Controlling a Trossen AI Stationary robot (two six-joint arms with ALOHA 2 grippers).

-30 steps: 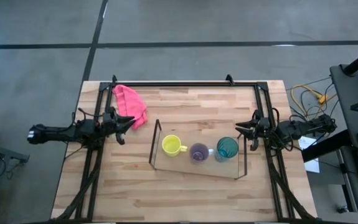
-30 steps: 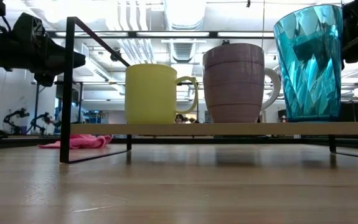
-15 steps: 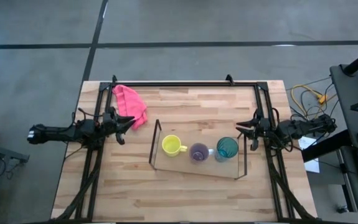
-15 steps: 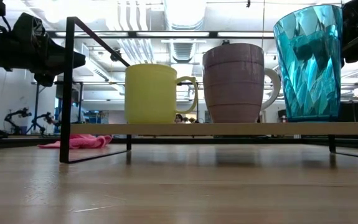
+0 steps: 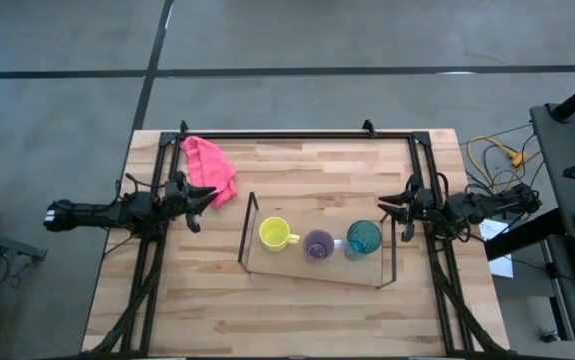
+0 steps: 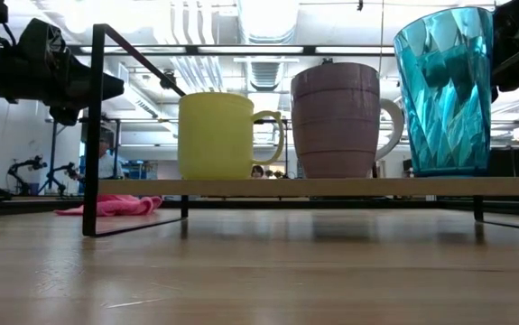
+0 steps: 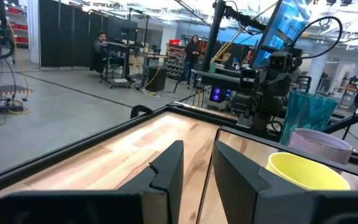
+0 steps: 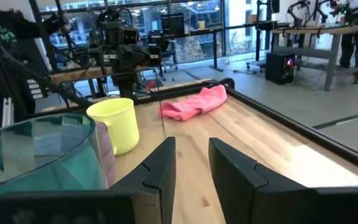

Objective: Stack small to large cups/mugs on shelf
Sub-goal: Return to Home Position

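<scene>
Wooden table (image 5: 297,310), shelf (image 5: 246,232) seemingly nudged slightly left, left gripper (image 7: 197,149), right gripper (image 8: 192,144) both parted, empty.

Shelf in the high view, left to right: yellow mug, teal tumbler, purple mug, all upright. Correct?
Not quite. The order is wrong: the purple mug stands in the middle and the teal tumbler at the right end. The yellow mug is at the left, and all three are upright on the shelf. The high view shows it.
</scene>
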